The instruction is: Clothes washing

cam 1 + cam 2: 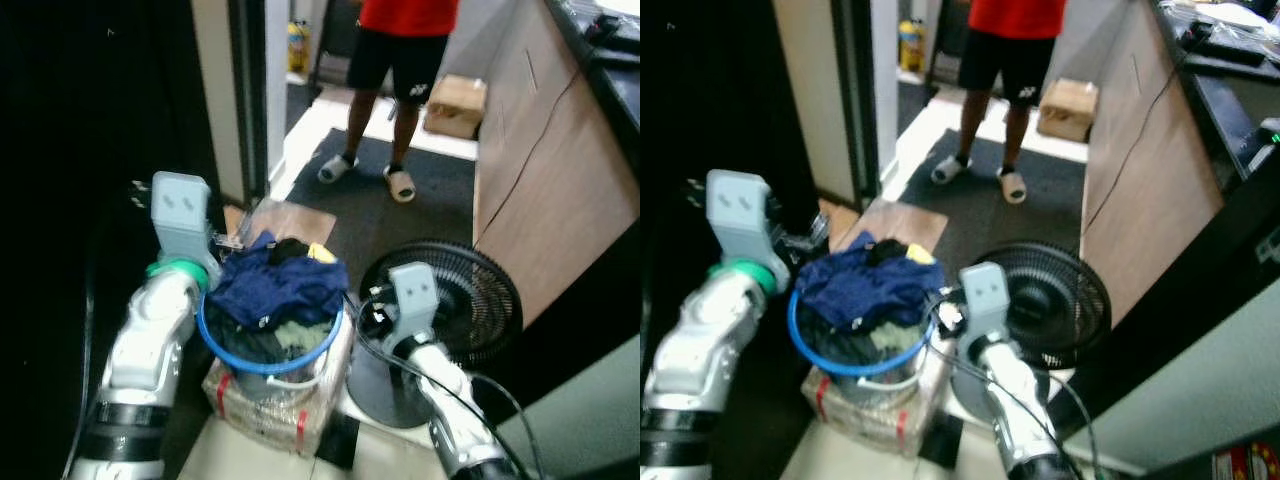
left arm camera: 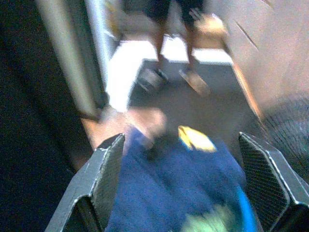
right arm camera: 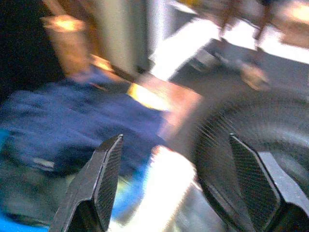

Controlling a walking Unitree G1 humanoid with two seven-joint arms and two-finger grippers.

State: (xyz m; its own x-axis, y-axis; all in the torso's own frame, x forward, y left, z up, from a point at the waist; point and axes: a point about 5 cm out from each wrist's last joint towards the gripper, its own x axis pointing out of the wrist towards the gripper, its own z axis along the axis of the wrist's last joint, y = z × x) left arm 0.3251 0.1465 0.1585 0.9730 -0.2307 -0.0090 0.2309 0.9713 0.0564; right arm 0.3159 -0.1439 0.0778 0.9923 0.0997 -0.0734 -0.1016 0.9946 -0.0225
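Head views: a blue-rimmed basket (image 1: 268, 366) sits on a plastic-wrapped box (image 1: 275, 405) on the floor, heaped with clothes. A dark blue garment (image 1: 280, 285) lies on top, with a black piece and a small yellow piece (image 1: 321, 253) at its far side; greenish and dark items show underneath.

Left gripper (image 2: 186, 186): raised at the basket's left edge, over the near-left part of the heap. Wrist view shows both fingers (image 2: 104, 176) spread wide with the blue garment below and between them; nothing grasped. View blurred.

Right gripper (image 3: 176, 183): at the basket's right edge, between basket and fan (image 1: 470, 295). Fingers (image 3: 104, 176) spread apart, released, holding nothing; the blue garment and the fan grille lie beyond them. View blurred.

The black floor fan stands just right of the basket, its round base (image 1: 375, 390) on the floor. A wooden panel (image 1: 545, 175) rises on the right. A flat piece of cardboard (image 1: 295, 220) lies behind the basket on the dark mat (image 1: 400, 225).

A person (image 1: 395, 60) in a red top, black shorts and sandals stands on the mat, a cardboard box (image 1: 455, 105) beside their feet.
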